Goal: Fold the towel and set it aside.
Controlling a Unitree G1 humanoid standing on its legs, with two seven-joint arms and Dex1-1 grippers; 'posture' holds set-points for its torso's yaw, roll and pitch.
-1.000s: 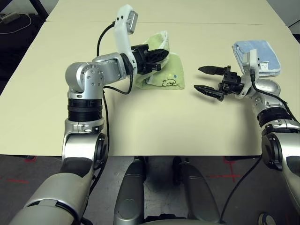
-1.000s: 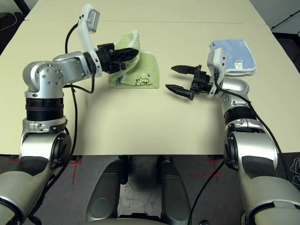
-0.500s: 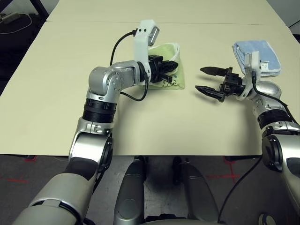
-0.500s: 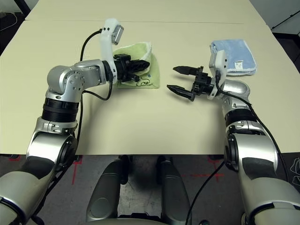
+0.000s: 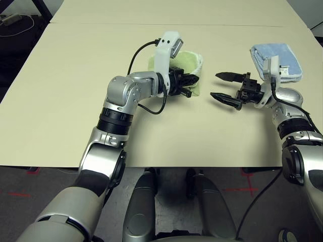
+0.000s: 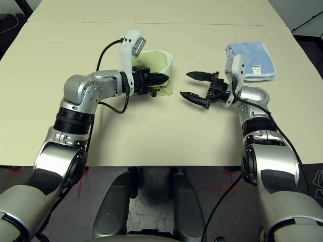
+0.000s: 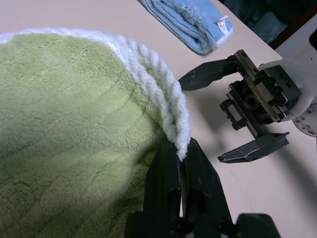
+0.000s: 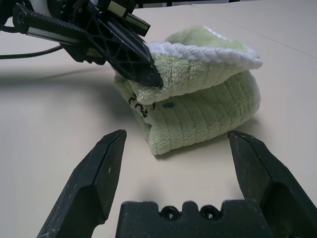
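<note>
The light green towel (image 5: 187, 61) lies folded on the table, right of centre and toward the back. My left gripper (image 5: 190, 85) is shut on its white-stitched edge (image 7: 168, 109) and holds the top layer over the lower one, near the towel's right side. Dark embroidered lettering (image 8: 137, 106) shows on the lower layer. My right gripper (image 5: 216, 85) hovers open just right of the towel, its fingers pointing at the folded end (image 8: 208, 99) with nothing between them. In the left wrist view the right gripper (image 7: 200, 120) stands a short way beyond the pinched edge.
A folded light blue towel (image 5: 277, 59) with a white label lies at the back right, behind my right forearm. The cream table (image 5: 166, 136) spreads bare in front of both grippers and to the left. A seam crosses the table (image 5: 75, 23) at the back.
My left gripper has carried the towel's edge rightward and down, laying the top layer over the rest. The right gripper has stayed in place, open.
</note>
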